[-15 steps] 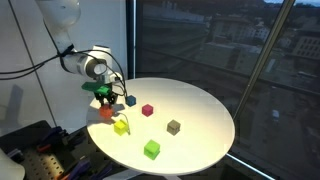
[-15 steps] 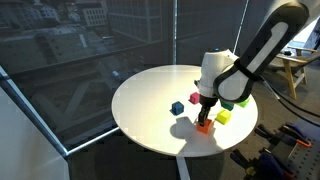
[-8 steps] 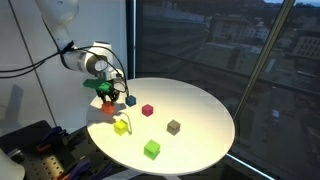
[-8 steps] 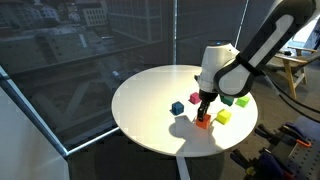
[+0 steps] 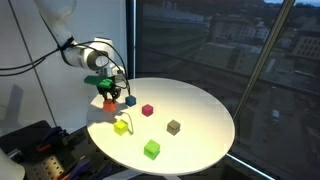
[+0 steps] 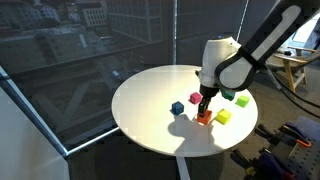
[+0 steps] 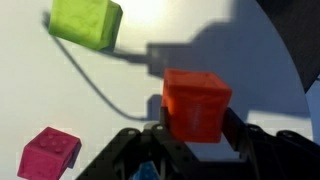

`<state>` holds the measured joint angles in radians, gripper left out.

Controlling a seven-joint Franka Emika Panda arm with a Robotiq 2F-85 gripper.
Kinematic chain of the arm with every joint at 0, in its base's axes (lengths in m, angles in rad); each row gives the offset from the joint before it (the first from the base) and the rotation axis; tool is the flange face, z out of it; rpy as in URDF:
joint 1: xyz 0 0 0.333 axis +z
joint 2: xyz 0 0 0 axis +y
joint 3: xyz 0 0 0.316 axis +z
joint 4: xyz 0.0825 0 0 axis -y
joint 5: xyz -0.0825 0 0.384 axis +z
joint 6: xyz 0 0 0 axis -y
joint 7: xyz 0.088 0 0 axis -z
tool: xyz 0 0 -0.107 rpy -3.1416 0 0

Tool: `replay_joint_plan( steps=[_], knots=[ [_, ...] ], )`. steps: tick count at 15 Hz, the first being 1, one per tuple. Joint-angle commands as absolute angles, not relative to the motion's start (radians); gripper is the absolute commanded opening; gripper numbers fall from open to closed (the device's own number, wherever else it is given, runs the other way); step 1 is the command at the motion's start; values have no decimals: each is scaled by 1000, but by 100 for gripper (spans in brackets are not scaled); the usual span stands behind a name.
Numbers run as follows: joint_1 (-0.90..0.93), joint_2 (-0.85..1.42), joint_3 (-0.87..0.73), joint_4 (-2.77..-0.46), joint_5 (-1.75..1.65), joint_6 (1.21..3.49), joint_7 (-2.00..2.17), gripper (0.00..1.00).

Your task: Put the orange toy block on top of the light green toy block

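- The orange toy block point(image 7: 196, 100) is gripped between the closed fingers of the gripper point(image 5: 108, 97). It is held higher above the round white table point(image 5: 200, 110) than one second earlier.
- Six cubes are counted, one of each colour: orange, light green toy block point(image 5: 121, 126), green cube point(image 5: 151, 149), crimson cube point(image 5: 147, 110), blue cube point(image 5: 130, 100), grey-brown cube point(image 5: 173, 127).
- The light green toy block rests on the table, near the raised block.
- Matte faces and softened edges are shown in the wrist view.

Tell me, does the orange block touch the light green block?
Apart. The wrist view shows bare white table between the orange block, held in the pincer, and the light green block.
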<state>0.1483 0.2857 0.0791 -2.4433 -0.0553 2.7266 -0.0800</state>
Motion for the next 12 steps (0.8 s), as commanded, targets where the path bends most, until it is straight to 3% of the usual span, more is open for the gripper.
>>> replay_joint_plan(
  steps=[1,12],
  knots=[
    [139,235,75,-2454,-82,2678,-60,30],
    [91,169,85,-2482,-45,2634,-105,30]
  ],
)
